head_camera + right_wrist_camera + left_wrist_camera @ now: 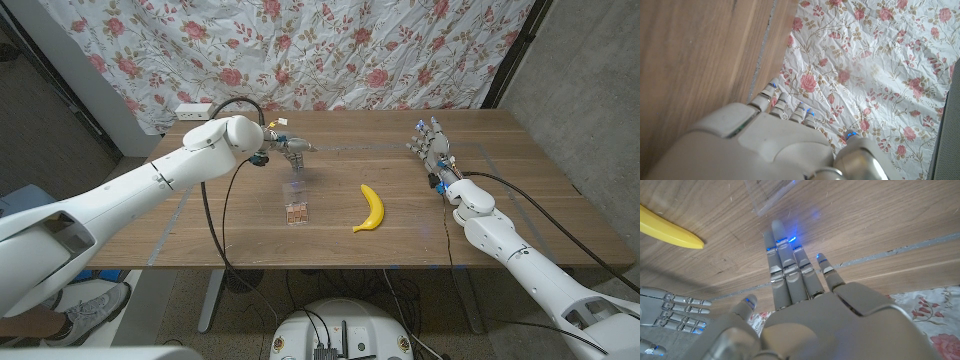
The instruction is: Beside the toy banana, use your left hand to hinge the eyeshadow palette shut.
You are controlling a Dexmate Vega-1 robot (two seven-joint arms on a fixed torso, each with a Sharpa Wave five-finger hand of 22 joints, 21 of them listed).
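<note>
Eyeshadow palette point(294, 203) open on wooden surface point(520, 180), clear lid up, just left of toy banana point(370, 208). L hand point(288, 150) behind palette, fingers point(785, 262) straight, close together, holding nothing, tips near lid edge; contact can't tell. R hand point(432, 143) at far right of surface, well apart, fingers spread, nothing held

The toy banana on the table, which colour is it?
Plain yellow curved toy banana, clearest in head view.
</note>
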